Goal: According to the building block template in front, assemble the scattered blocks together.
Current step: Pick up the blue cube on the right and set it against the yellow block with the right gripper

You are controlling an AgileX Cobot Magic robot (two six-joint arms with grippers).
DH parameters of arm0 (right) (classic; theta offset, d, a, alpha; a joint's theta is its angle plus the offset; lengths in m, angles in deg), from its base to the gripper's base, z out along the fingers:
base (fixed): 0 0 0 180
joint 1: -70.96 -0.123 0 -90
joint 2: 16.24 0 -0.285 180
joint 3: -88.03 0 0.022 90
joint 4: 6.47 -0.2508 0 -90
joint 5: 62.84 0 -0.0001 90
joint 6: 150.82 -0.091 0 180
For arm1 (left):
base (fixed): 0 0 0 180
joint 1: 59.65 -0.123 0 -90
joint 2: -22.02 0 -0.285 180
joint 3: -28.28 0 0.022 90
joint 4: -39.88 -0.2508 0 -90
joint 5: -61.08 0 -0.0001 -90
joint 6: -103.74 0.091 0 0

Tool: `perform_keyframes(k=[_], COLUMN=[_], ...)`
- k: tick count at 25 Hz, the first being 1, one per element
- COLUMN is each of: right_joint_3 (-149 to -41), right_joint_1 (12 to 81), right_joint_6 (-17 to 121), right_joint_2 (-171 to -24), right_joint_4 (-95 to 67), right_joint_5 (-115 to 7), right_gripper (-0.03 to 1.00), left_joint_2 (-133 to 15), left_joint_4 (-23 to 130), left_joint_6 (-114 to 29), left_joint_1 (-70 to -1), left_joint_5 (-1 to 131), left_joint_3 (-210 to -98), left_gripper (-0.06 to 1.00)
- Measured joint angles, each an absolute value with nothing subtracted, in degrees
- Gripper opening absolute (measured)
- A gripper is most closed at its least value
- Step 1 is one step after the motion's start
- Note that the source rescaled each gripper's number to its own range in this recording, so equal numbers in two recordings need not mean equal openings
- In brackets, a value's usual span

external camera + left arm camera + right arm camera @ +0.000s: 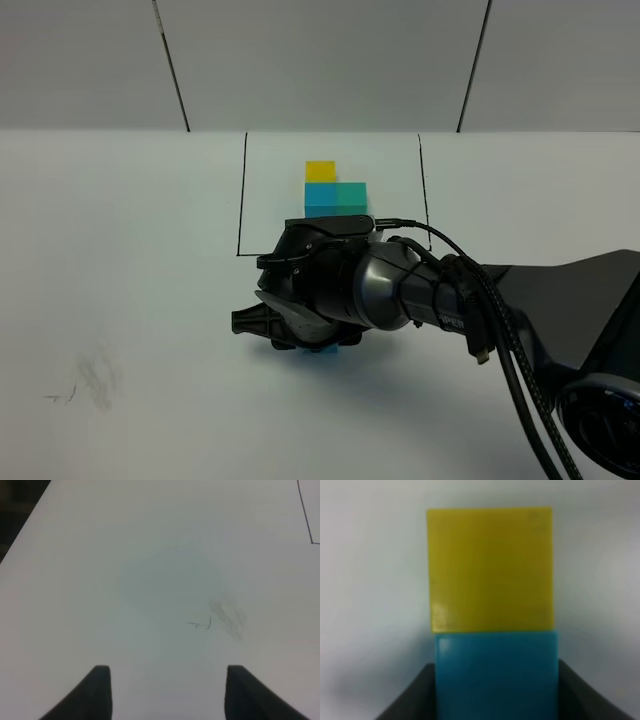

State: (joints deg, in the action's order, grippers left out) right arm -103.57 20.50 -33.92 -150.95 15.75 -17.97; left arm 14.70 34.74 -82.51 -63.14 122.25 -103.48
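Note:
The building block template [335, 188] lies at the back inside a thin black frame: a yellow cube behind a blue one, with a teal one on the blue cube's right. My right gripper [300, 335] reaches across the middle, low over the table in front of the frame. In the right wrist view my right gripper [496, 692] is shut on the blue block [495, 665], whose far face touches the yellow block [491, 570]. In the high view only a blue sliver [335, 349] shows under the hand. No loose teal block is in sight. My left gripper [165, 690] hangs open over bare table.
The right arm [520, 300] and its cables [500, 330] stretch from the lower right across the front of the table. Faint pencil smudges [85, 385] mark the white surface at the front left, also seen as smudges [225, 617] in the left wrist view.

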Motion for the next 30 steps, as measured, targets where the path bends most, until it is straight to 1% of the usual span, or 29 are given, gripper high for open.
perform_keyframes(k=[18,24,27,30], right_joint_3=[-103.79,-103.67,-103.67,-103.67], right_joint_1=[20.5,20.5,20.5,20.5], right_joint_6=[-30.25,-28.53,-28.28,-27.96], right_joint_2=[-150.84,-147.26,-146.59,-146.59], right_joint_4=[15.24,15.14,15.64,16.23], right_joint_5=[-17.05,-14.41,-13.81,-13.76], right_gripper=[0.3,0.3,0.35,0.46], left_joint_2=[14.7,14.7,14.7,14.7], left_joint_4=[34.74,34.74,34.74,34.74], left_joint_6=[-82.51,-82.51,-82.51,-82.51], left_joint_1=[-63.14,-63.14,-63.14,-63.14], left_joint_5=[122.25,122.25,122.25,122.25], left_joint_3=[-103.48,-103.48,-103.48,-103.48], left_gripper=[0.12,0.12,0.12,0.12])
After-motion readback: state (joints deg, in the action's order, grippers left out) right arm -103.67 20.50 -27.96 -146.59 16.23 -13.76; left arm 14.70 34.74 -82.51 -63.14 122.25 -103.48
